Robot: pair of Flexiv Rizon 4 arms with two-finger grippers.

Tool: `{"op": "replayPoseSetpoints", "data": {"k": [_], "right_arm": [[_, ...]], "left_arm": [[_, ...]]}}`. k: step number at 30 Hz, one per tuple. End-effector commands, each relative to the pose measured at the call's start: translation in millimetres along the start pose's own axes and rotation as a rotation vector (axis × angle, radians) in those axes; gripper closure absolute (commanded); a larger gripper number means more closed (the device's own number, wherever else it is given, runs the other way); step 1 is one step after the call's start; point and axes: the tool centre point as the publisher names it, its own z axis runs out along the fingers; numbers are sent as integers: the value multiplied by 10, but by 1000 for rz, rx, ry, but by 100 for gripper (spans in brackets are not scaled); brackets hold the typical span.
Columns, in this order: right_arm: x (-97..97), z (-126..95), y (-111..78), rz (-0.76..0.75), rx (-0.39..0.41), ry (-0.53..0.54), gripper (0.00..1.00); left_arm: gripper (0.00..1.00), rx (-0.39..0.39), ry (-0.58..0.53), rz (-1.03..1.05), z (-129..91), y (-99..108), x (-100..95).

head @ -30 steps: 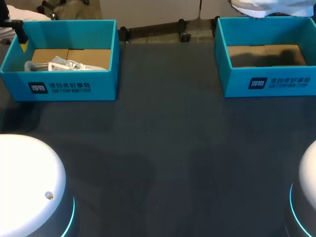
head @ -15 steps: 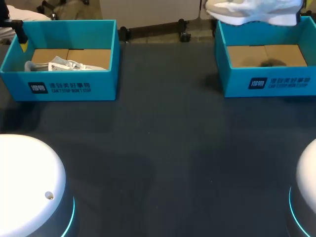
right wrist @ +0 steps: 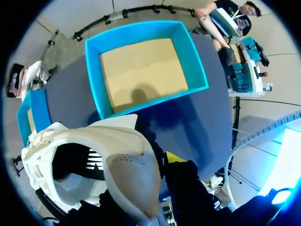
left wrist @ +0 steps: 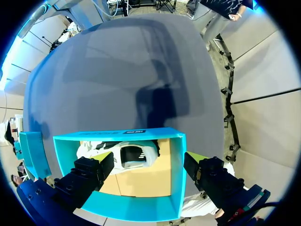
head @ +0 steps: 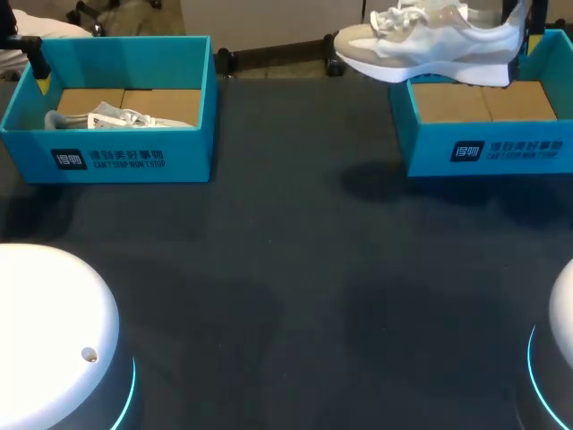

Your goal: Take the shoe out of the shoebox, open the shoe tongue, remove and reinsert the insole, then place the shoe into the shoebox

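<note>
A white shoe (head: 428,42) hangs in the air over the far left rim of the right blue shoebox (head: 488,152), whose cardboard floor is bare. My right gripper (head: 523,34) is shut on the shoe's heel. In the right wrist view the heel (right wrist: 123,165) fills the space at that gripper (right wrist: 149,170), with the bare box (right wrist: 141,66) below. A second white shoe (head: 116,116) lies in the left blue shoebox (head: 116,159). My left gripper (head: 38,72) stands at that box's far left corner. It is open (left wrist: 150,175), straddling the box's left wall over the shoe (left wrist: 131,155).
The dark table (head: 286,269) stretches between and in front of the two boxes. The round white bases of my arms (head: 54,340) sit at the near corners.
The shoe has come nearer and to the left with my right gripper, from the far right edge to over the right box's left rim. The left arm has kept still.
</note>
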Motion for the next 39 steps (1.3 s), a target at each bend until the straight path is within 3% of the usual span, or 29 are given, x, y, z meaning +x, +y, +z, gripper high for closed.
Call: {"op": "replayPoseSetpoints", "data": {"k": [1,3,6,24,28,39], "right_arm": [[-36,5,-94,1,-275,8,100],[-36,5,-94,1,-275,8,100],[140,22,-264,9,-319,-55,100],[627,857,-1490,5,-288,-30,100],[788,1062,-1736,7,-317,-46,100],[810,1107,-1770,0,-320,-34,100]], "left_arm": [[0,0,3,1,-7,-4,1],[0,0,3,1,-7,-4,1],[0,0,3,1,-7,-4,1],[0,0,3,1,-7,-4,1],[0,0,3,1,-7,-4,1],[0,0,3,1,-7,-4,1]]}}
